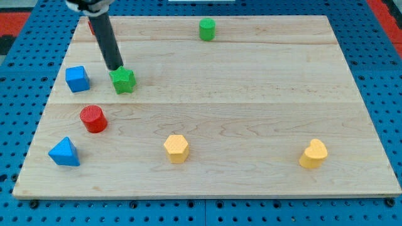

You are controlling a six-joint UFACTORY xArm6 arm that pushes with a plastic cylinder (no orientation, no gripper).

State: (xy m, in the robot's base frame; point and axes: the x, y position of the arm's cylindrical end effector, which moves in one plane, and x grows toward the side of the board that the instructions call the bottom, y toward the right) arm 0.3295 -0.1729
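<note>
- Pale wood makes up the table, which is laid on a blue pegboard and carries eight small blocks.
- No claw is fitted, so nothing can be said of one being spread or pressed together; a straight dark rod is carried instead, slanting down from the view's top left.
- My tip is seen at the upper left edge of the green star block, touching it or just short of it; which of the two cannot be told.
- From the tip, the green star block lies toward the view's bottom right.
- A blue cube is placed just to the view's left of the star, apart from it and from the rod.
- A red cylinder is found below the star, and a blue triangular block lower still at the left edge.
- A red block is largely hidden behind the rod near the top left corner; its shape cannot be made out.
- A green cylinder is set at the view's top, well apart.
- A yellow hexagonal block and a yellow heart block are ranged along the view's bottom.
</note>
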